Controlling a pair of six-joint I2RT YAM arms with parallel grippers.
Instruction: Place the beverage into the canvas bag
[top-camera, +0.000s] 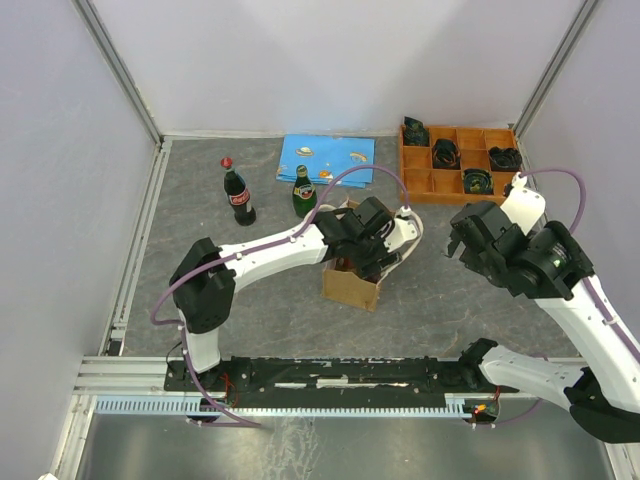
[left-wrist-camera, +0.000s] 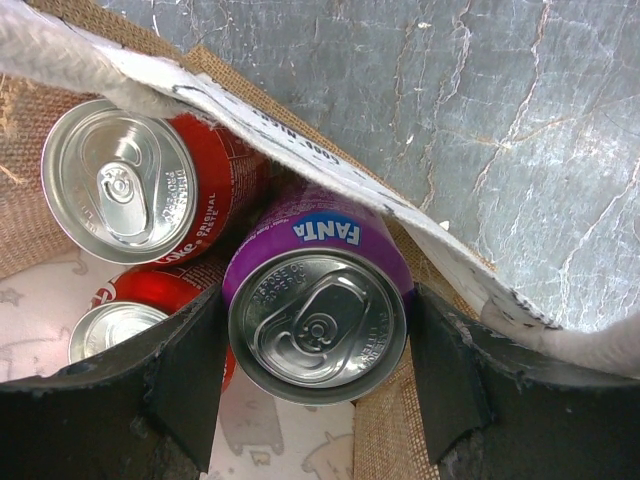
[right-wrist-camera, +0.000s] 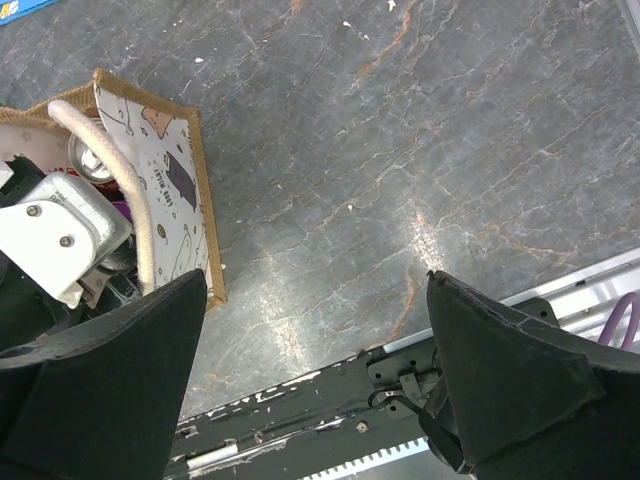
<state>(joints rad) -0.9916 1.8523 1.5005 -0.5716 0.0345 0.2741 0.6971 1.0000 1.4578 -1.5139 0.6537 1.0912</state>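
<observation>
Purple aluminium fills the space between my left fingers. The Fanta can (left-wrist-camera: 318, 300) stands upright inside the bag (top-camera: 350, 287), and my left gripper (left-wrist-camera: 318, 292) is opening around it, a black pad at each side. The can sits close to one wall of the bag, just below the rim, with its lid facing my wrist camera. Two red cans (left-wrist-camera: 140, 190) stand beside it, one touching its side and the other partly hidden behind my gripper.

From above, none of that shows. The top view gives only the bag's brown outer side in the middle of the table (top-camera: 270, 320), with my left wrist covering its mouth. It does show what the wrist view cannot. A green bottle (top-camera: 304, 192) stands just far of the bag, with a cola bottle (top-camera: 238, 195) left of that. A blue sheet (top-camera: 326, 158) lies by the far wall, and an orange tray (top-camera: 460, 165) sits at the far right.

My right gripper (top-camera: 468, 240) hangs right of the bag, apart from it and near of the orange tray. Its wrist view shows the fingers spread wide over the grey table. The bag also appears at that view's left edge, with a burlap rim and a white lining printed with small figures. A cream handle (right-wrist-camera: 120, 180) loops over the top, and one silver lid shows beside my left gripper's white housing.

The Fanta can has a purple body, white letters on a blue patch, and a silver lid with the pull tab lying flat.
</observation>
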